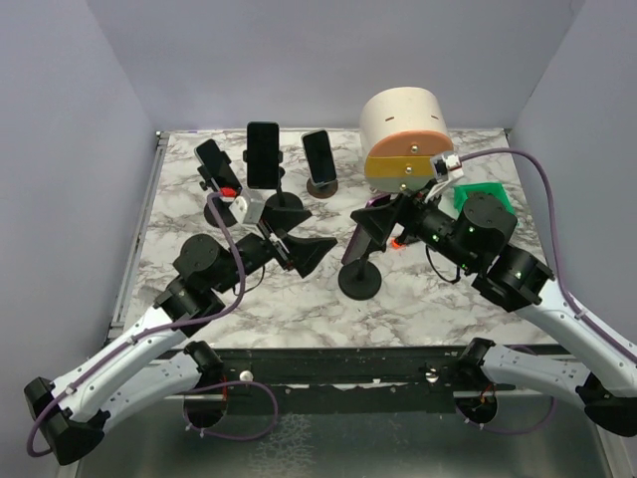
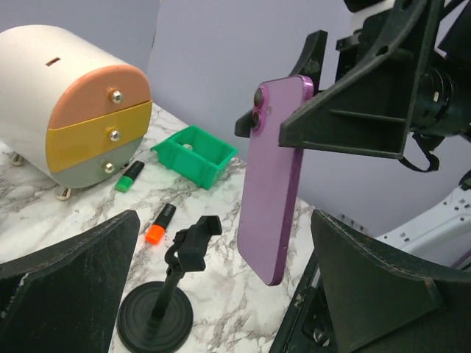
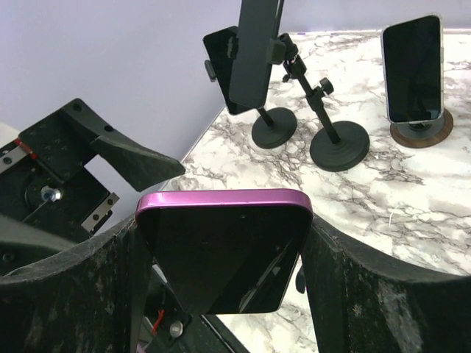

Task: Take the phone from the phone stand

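Note:
The purple phone [image 2: 271,184] hangs upright in the air, pinched at its sides by my right gripper [image 3: 224,246], which is shut on it. In the right wrist view its dark screen [image 3: 221,250] fills the space between both fingers. The black phone stand [image 2: 163,294] stands empty on the marble just left of and below the phone; its clamp [image 2: 195,243] is apart from the phone. My left gripper [image 2: 224,220] is wide open, with stand and phone between its fingers and touching neither. From above, the stand base [image 1: 358,282] sits mid-table just below my right gripper [image 1: 370,227].
Three other phones on stands [image 1: 263,154] [image 1: 212,164] [image 1: 318,157] stand at the back left. A round drawer unit [image 1: 403,139] stands at the back right, beside a green bin [image 1: 485,199]. A green marker [image 2: 129,176] and an orange one [image 2: 160,223] lie near the stand.

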Available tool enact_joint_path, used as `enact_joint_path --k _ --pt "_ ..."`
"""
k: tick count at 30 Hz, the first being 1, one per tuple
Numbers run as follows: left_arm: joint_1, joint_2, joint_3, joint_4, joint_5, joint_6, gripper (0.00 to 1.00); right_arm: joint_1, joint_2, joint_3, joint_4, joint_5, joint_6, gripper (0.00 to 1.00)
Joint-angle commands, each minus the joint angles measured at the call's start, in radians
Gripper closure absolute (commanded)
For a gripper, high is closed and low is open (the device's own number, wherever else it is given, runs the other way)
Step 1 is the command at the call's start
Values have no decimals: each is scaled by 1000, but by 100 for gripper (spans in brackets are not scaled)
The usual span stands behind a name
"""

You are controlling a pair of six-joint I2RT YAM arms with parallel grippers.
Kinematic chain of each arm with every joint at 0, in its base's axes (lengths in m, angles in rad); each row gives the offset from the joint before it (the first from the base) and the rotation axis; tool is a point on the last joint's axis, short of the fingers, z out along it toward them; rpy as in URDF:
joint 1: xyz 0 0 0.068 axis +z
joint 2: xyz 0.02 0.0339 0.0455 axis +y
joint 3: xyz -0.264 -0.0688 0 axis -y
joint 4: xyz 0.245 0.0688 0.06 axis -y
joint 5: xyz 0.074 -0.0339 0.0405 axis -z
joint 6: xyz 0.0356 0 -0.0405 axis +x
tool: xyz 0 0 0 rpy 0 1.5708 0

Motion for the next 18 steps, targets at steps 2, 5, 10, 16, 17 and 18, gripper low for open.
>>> enact_joint_path --k 2,5,10,16,17,18 --pt "0 72 89 -158 103 109 1 1 27 20 88 55 68 100" --pt "0 111 126 -184 120 117 8 -1 35 24 91 53 75 100" --pt "-2 153 163 -194 162 117 18 -1 41 25 90 56 80 100" --pt "-3 183 183 -193 193 101 25 0 49 23 84 73 92 100" --pt "-3 188 184 -193 194 99 25 1 50 24 81 79 94 100" --pt "-3 192 186 -196 192 96 25 1 51 26 75 87 97 100"
